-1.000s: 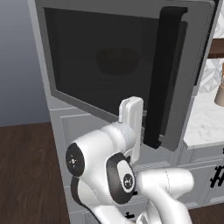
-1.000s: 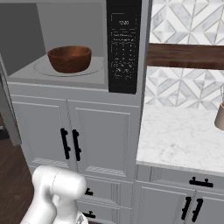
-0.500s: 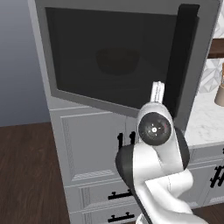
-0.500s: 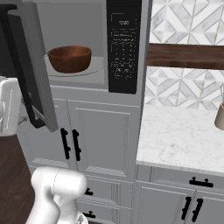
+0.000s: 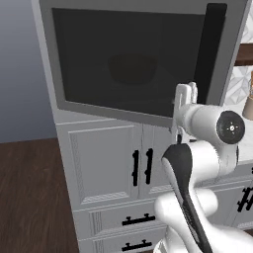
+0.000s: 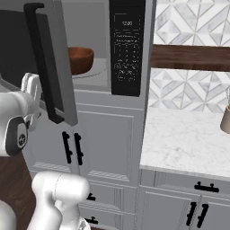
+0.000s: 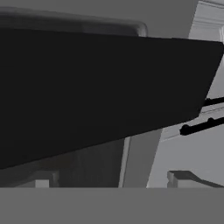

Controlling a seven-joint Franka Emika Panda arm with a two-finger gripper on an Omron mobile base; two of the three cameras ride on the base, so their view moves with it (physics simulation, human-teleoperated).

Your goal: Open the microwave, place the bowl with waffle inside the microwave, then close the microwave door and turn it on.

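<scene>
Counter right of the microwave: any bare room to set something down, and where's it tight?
Bare marble counter between the microwave and the beige jar. Tight at the opening: the half-closed microwave door stands before the bowl with waffle, open gripper beside it.

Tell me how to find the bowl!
Look at the big grey microwave set into the wall of cupboards, with its door swung partly open. Inside, on the round plate, sits the bowl, left of the black button panel. It is the reddish-brown, wooden-looking thing among all the grey.
</scene>
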